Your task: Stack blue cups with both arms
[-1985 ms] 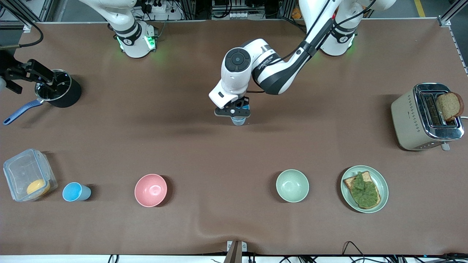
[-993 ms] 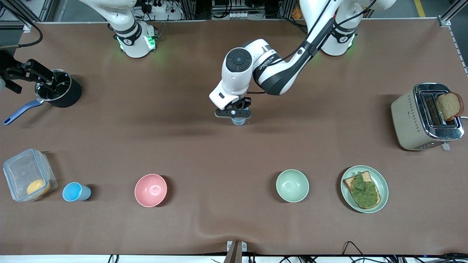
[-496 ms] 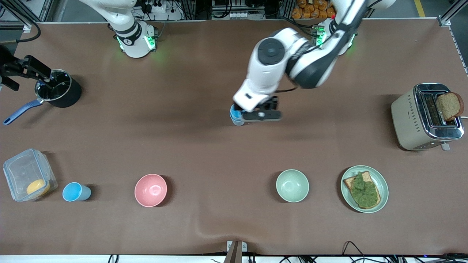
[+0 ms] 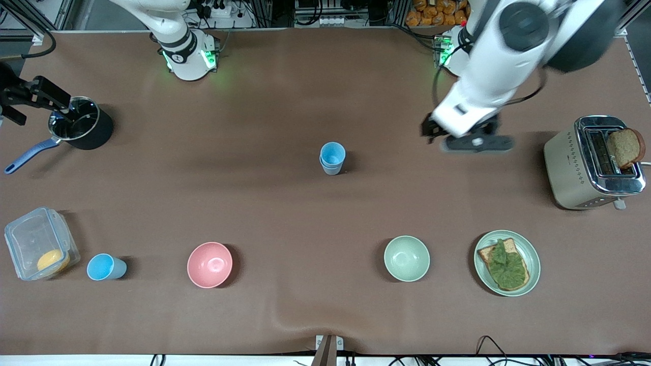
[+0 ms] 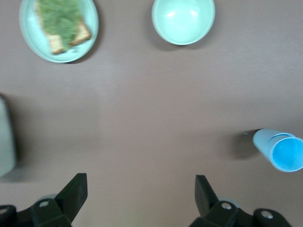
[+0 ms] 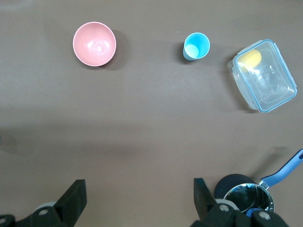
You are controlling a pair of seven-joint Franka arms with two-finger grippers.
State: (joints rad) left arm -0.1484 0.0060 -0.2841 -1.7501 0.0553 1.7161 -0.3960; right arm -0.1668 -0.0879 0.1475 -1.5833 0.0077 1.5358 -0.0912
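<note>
Two blue cups stand nested and upright in the middle of the table, a sky-blue cup (image 4: 332, 152) inside a duller grey-blue cup (image 4: 331, 170). The stack also shows in the left wrist view (image 5: 279, 150). Another blue cup (image 4: 106, 267) stands alone beside the clear box, and also shows in the right wrist view (image 6: 196, 46). My left gripper (image 4: 473, 141) is open and empty, raised over bare table between the stack and the toaster; its jaws stand wide apart (image 5: 139, 189). My right gripper (image 4: 31, 96) waits open and empty over the table by the pot (image 6: 139, 194).
A black pot (image 4: 81, 129) with a blue handle stands at the right arm's end. A clear box (image 4: 38, 244) holds something yellow. A pink bowl (image 4: 209, 264), a pale green bowl (image 4: 406, 258) and a plate (image 4: 531, 254) of toast lie nearer the camera. A toaster (image 4: 585, 168) stands at the left arm's end.
My left gripper has let go of the nested cups, risen and swung away toward the toaster. The stack stays where it stood. The right arm has not moved.
</note>
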